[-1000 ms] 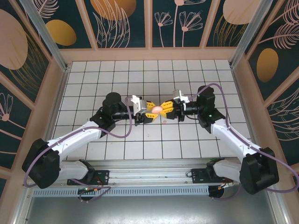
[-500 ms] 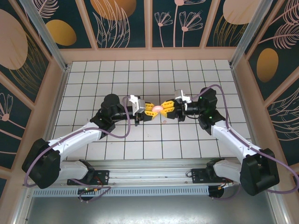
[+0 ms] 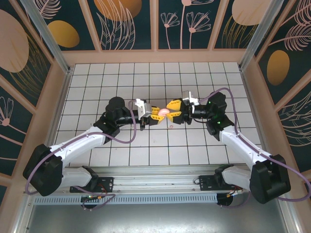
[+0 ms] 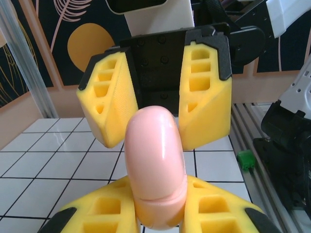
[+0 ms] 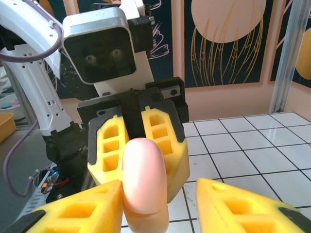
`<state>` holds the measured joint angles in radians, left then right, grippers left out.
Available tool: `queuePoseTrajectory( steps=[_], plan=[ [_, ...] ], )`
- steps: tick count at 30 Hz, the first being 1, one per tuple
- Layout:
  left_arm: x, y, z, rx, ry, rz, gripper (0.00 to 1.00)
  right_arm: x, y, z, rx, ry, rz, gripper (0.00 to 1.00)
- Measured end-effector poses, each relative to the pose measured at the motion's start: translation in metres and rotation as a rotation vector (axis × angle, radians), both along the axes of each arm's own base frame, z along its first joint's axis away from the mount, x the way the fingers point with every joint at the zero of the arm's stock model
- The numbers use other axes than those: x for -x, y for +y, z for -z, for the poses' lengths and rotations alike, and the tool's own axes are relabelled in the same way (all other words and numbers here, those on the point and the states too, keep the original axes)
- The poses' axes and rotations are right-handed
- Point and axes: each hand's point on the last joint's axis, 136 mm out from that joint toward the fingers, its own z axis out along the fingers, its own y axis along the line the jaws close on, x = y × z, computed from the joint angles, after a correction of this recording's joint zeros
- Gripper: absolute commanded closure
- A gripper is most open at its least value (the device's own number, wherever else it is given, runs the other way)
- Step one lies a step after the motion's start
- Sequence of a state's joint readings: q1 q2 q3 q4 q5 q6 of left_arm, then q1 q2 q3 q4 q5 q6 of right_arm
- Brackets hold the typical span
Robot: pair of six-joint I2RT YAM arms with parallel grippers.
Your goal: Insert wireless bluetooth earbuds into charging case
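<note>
Two grippers meet nose to nose over the middle of the tiled table (image 3: 97, 82), with the pink case (image 3: 164, 112) between them. The left gripper (image 3: 154, 113) has its yellow fingers clamped on the case, which the left wrist view shows edge-on with a seam running round it near the grip, so the lid looks closed. The right gripper (image 3: 173, 110) has its jaws apart. Its fingers (image 4: 206, 102) stand either side of the free end of the case without pinching it, and in the right wrist view the case sits close against one pad and clear of the other. Over the last second the pair has barely moved in the top view, and the right gripper has turned slightly, so its fingers now straddle the case more squarely. One small thin pink loop (image 3: 171, 127) lies loose on the tiles just nearer the bases than the two grippers, where it lay a second ago, untouched. No earbud is seen inside the case. That reads as the set-up for opening the case, the right fingers needing to close on the lid while the left holds the body. The smooth rounded shell could slip or twist under an off-centre pinch.
</note>
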<state>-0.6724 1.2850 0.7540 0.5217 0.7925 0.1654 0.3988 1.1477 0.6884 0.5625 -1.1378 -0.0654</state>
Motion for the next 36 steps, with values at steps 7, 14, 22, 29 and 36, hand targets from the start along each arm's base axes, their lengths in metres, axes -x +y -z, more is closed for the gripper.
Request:
queuePoseTrajectory(
  steps=[7,14,22,29,36],
  plan=[
    [0.003,0.000,0.011,-0.040,0.005,0.014,0.87,-0.017,-0.005,-0.006,-0.019,0.000,0.092,0.57],
    [0.000,0.001,0.013,-0.048,-0.004,-0.005,0.87,-0.022,-0.006,-0.006,-0.024,0.027,0.122,0.57],
    [-0.011,0.012,0.039,-0.051,0.041,-0.065,0.88,-0.042,-0.012,0.002,0.003,0.168,0.240,0.57],
    [-0.030,0.030,0.085,-0.064,0.158,-0.175,0.88,-0.073,-0.027,0.014,0.082,0.433,0.468,0.59],
    [-0.039,0.041,0.100,-0.036,0.208,-0.269,0.88,-0.100,-0.040,0.062,0.227,0.858,0.693,0.62]
  ],
)
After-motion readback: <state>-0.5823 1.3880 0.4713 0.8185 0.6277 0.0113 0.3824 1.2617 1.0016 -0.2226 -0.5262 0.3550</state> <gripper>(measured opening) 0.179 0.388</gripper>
